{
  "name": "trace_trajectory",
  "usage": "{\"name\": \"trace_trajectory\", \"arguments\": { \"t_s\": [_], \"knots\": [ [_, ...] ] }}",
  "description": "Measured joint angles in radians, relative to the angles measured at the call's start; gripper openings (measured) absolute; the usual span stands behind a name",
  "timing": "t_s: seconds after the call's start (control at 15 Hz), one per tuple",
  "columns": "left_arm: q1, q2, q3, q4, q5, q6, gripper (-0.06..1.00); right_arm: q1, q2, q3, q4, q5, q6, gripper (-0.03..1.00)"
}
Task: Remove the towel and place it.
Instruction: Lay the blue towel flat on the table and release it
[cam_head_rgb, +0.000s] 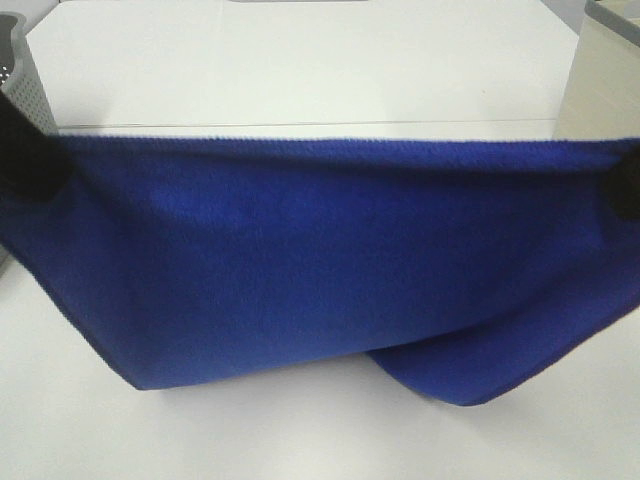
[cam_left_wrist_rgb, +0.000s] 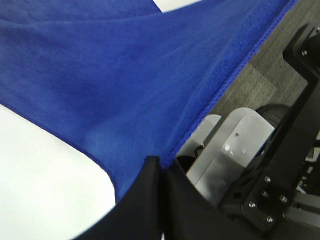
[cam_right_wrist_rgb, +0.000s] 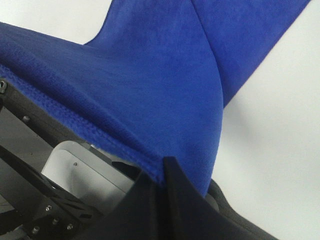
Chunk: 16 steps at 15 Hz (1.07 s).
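Note:
The deep blue towel (cam_head_rgb: 320, 260) hangs stretched wide across the exterior high view, its top edge taut and its lower edge sagging just above the white table. My left gripper (cam_head_rgb: 22, 160) is shut on the towel's upper left corner. At the upper right corner my right gripper (cam_head_rgb: 628, 190) is shut on the cloth too. In the left wrist view the black fingertips (cam_left_wrist_rgb: 150, 175) pinch the towel (cam_left_wrist_rgb: 125, 85) at its stitched edge. The right wrist view shows the same: black fingertips (cam_right_wrist_rgb: 167, 172) clamp the hem of the towel (cam_right_wrist_rgb: 160, 85).
A white table (cam_head_rgb: 300, 60) lies behind and under the cloth. A perforated grey container (cam_head_rgb: 22, 80) stands at the far left. A pale box (cam_head_rgb: 605, 80) stands at the far right. Robot base parts (cam_left_wrist_rgb: 250, 160) show below the left wrist.

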<state>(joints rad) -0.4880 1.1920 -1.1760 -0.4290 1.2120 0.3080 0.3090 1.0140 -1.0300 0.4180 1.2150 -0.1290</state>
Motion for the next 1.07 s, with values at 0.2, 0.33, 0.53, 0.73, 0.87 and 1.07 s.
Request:
{"name": "trace_trajectory", "arguments": {
  "t_s": [0.2,0.33,0.53,0.73,0.87,1.07],
  "knots": [
    [-0.135,-0.017,0.017,0.016,0.000,-0.074,0.00,0.000,-0.075,0.073,-0.006,0.001,0.000,0.02],
    [-0.189,-0.059,0.031,0.020,0.001,-0.133,0.00,0.000,-0.129,0.114,-0.012,0.001,0.000,0.02],
    [-0.203,-0.133,0.141,0.009,-0.009,-0.224,0.00,0.000,-0.194,0.190,0.021,0.001,0.000,0.02],
    [-0.203,-0.173,0.313,-0.066,-0.023,-0.257,0.00,0.000,-0.216,0.301,0.097,-0.001,0.000,0.02],
    [-0.203,-0.178,0.404,-0.117,-0.022,-0.257,0.00,0.000,-0.216,0.386,0.156,-0.002,0.000,0.02],
    [-0.203,-0.157,0.521,-0.174,-0.055,-0.257,0.00,0.000,-0.205,0.522,0.178,-0.002,0.000,0.02]
  ]
}}
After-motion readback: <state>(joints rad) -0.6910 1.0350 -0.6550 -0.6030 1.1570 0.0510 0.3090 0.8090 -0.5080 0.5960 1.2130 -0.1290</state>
